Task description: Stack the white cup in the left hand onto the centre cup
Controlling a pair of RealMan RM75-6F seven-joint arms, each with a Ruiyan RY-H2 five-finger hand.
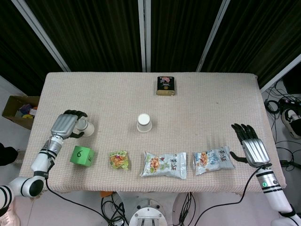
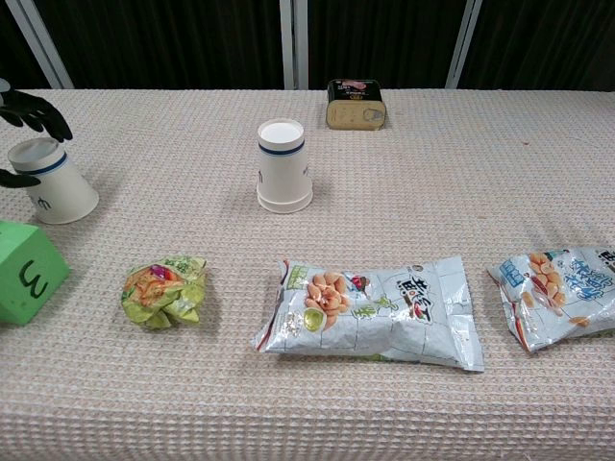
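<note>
1. At the far left of the table (image 1: pixel 66 94), the left hand (image 1: pixel 68 125) has its dark fingers wrapped over the white cup (image 1: pixel 87 127). The chest view shows that cup (image 2: pixel 51 181) upside down, base up, tilted a little, with its rim at or close to the cloth. I cannot tell whether it is lifted clear.

2. Just in front of that hand sits a green cube (image 1: pixel 82 155), off the line toward the middle.

3. Near the middle of the table stands the centre cup (image 1: pixel 144 123), also inverted, upright and alone, its flat base facing up. It lies to the held cup's right, well apart, at about the same depth on the table. So the coming move looks like a lift, a sideways carry to the right, and a lowering with the held cup's axis brought vertical over the other.

4. Over at the right edge, the right hand (image 1: pixel 250 144) rests with fingers spread, holding nothing, and is farther from the centre cup.
</note>
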